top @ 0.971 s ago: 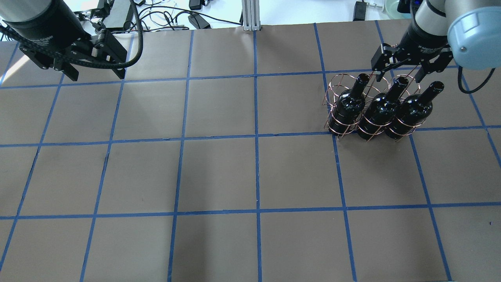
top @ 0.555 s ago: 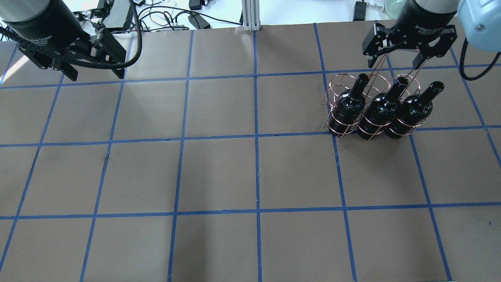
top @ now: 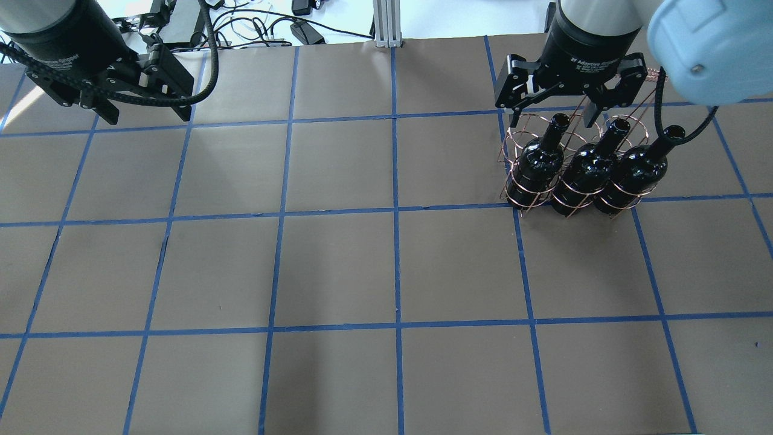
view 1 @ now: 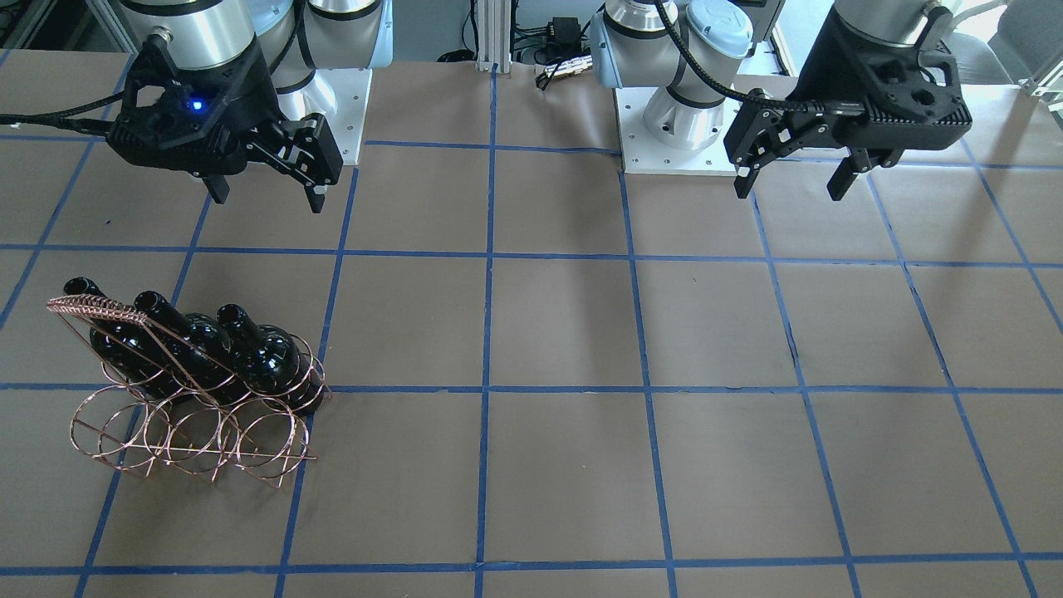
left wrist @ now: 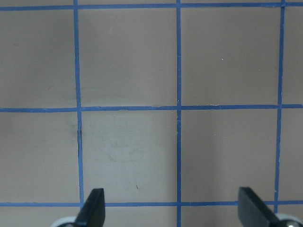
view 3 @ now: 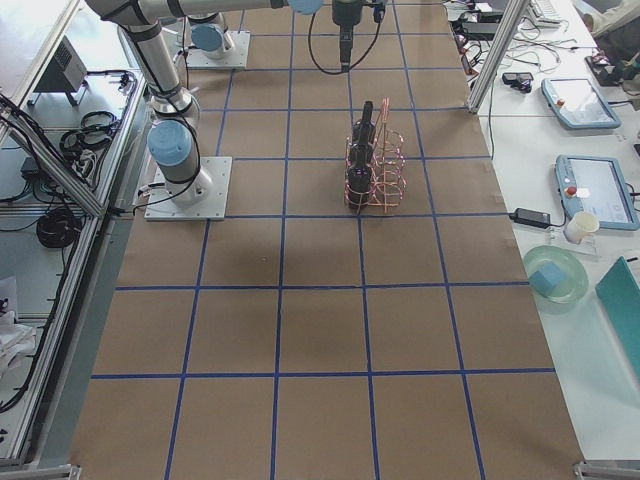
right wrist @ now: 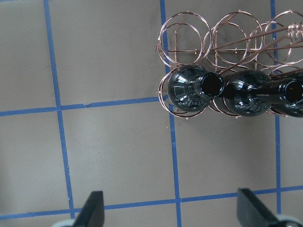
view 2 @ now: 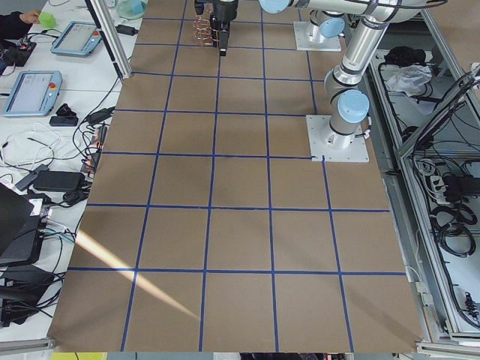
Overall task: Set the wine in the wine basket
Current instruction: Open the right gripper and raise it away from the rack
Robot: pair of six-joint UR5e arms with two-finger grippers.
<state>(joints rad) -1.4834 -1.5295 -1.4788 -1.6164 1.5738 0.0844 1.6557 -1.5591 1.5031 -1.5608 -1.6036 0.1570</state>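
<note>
The copper wire wine basket stands at the table's right. Three glossy black wine bottles stand in its row of rings nearer the robot; the far row is empty. The front-facing view shows the basket and its coiled handle. My right gripper is open and empty, raised above the basket's left end, touching nothing. Its wrist view shows the bottles from above, off to the upper right. My left gripper is open and empty, far to the left over bare table.
The table is brown paper with a blue tape grid. Cables and a metal post lie beyond the far edge. The right-side view shows tablets and a green bowl on a white side table.
My right gripper, open, has moved off the bottle necks, first away and then to the left in the overhead view. The bottles, the basket and my left gripper have not moved.
</note>
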